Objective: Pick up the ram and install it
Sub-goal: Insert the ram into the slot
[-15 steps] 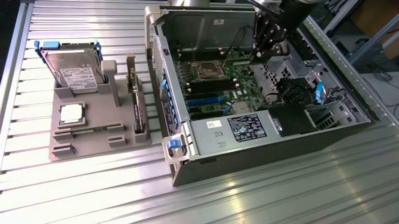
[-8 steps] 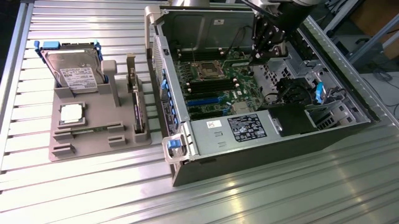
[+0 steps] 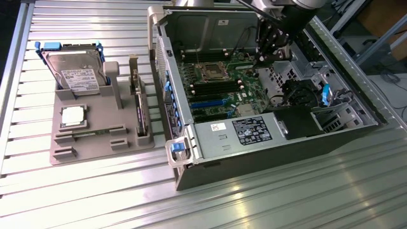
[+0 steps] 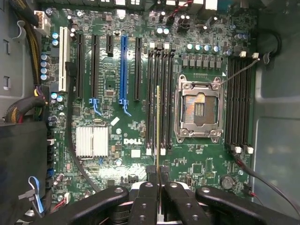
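Hand [image 4: 158, 180] on edge-on ram [image 4: 158, 124], parallel to memory slots [image 4: 167, 93]

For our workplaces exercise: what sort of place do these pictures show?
Probably a robotics lab bench for computer assembly: an open PC case on a slatted metal table, a grey tray holding a hard drive, a pincer gripping the ram above the motherboard.

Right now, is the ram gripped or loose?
Gripped. In the wrist view the ram stands edge-on between the shut jaws of the gripper, lined up with the memory slots. Seated or not: cannot tell.
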Action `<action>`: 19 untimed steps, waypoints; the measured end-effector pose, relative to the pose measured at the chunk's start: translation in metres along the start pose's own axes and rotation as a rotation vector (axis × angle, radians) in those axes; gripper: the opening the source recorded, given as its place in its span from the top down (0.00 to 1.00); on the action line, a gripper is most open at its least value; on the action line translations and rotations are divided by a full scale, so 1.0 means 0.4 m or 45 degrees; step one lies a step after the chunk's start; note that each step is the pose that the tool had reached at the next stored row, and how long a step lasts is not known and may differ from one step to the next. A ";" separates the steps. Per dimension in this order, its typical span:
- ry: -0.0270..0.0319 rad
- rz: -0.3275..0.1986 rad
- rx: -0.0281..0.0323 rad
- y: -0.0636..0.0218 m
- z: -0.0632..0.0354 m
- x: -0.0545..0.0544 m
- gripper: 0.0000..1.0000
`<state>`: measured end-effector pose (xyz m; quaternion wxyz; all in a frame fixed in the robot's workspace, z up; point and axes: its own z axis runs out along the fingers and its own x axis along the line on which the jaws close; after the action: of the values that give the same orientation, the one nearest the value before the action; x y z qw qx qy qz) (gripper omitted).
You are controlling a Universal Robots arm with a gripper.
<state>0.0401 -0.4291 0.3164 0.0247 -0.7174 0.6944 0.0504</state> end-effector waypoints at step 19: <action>-0.0024 0.000 0.0001 0.004 0.031 0.003 0.88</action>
<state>0.0382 -0.4290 0.3040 0.0253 -0.7174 0.6943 0.0510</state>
